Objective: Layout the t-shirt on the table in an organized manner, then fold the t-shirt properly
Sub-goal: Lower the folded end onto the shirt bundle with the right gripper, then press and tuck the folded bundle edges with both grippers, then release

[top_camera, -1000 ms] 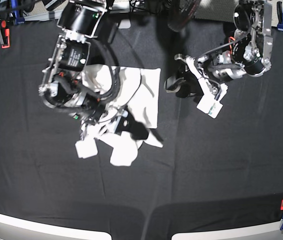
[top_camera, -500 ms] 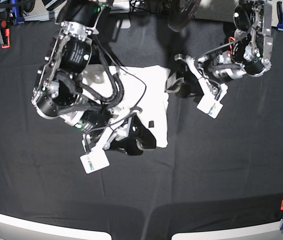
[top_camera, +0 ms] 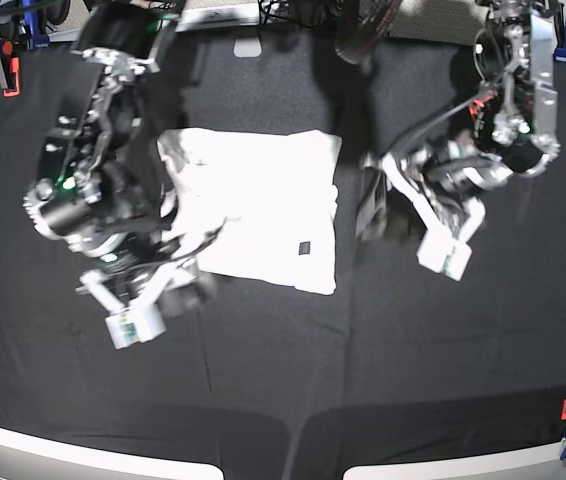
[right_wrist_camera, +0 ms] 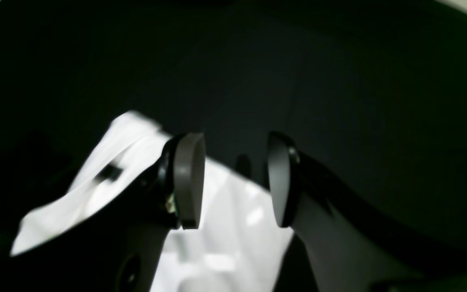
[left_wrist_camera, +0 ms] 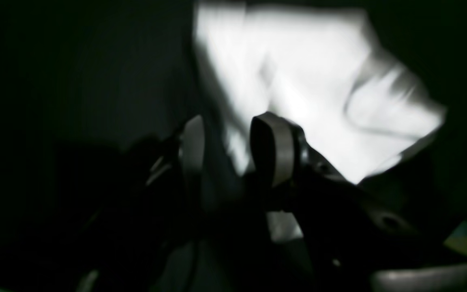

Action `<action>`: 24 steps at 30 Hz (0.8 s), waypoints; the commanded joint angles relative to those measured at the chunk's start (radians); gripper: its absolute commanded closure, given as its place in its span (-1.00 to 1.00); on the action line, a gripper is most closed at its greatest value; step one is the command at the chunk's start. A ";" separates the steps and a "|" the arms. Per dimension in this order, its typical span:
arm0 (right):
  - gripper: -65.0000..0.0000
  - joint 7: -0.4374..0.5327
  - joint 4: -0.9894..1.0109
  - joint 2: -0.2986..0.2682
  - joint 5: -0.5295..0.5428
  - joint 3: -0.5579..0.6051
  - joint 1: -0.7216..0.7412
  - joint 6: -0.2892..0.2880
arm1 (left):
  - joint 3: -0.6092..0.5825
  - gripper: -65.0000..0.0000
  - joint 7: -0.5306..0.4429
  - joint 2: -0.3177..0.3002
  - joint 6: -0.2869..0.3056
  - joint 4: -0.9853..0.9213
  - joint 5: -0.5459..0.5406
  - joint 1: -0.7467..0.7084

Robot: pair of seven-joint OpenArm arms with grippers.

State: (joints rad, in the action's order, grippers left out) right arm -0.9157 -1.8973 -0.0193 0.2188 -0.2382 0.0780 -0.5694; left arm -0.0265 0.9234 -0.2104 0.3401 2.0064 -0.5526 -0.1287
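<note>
The right arm reached down over the counter [top_camera: 283, 380] from the far edge, its forearm bent toward the near side, and its right tool [right_wrist_camera: 233, 178] hung with both fingers clearly apart and nothing between them. The t-shirt [top_camera: 263, 205] lay flat on the black cloth just beside and behind that tool, its plain white side up with a small dark tag [top_camera: 304, 247] showing; in the right wrist view one finger [right_wrist_camera: 187, 178] stood in front of the white cloth, though whether it touched was unclear. The left arm came in from the far corner on the other side, elbow folded, and the left tool [left_wrist_camera: 233, 150] was likewise parted and held nothing, with the shirt's edge just ahead of its fingertips. Both tools sat outside the shirt, one at each side of it.
</note>
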 commanded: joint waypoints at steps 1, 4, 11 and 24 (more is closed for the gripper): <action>0.23 0.038 0.003 -0.008 -0.001 0.002 0.025 0.012 | -0.001 0.32 -0.021 0.003 0.005 0.054 -0.010 0.006; 0.23 0.081 0.078 -0.027 -0.010 0.002 0.047 0.021 | -0.010 0.32 -0.040 0.025 0.012 0.152 -0.019 -0.009; 0.23 0.092 0.386 -0.028 -0.011 0.002 0.195 0.020 | -0.208 0.32 -0.158 0.030 0.056 0.017 -0.019 -0.075; 0.23 0.016 0.623 -0.042 -0.030 0.002 0.187 -0.032 | -0.400 0.32 -0.192 0.046 0.039 -0.433 0.196 0.024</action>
State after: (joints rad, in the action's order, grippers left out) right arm -0.8978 -1.2564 -0.0563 0.1741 -0.2371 0.2432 -0.5835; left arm -0.4301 0.7406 -0.1635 0.3885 1.5612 -0.3573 -0.1112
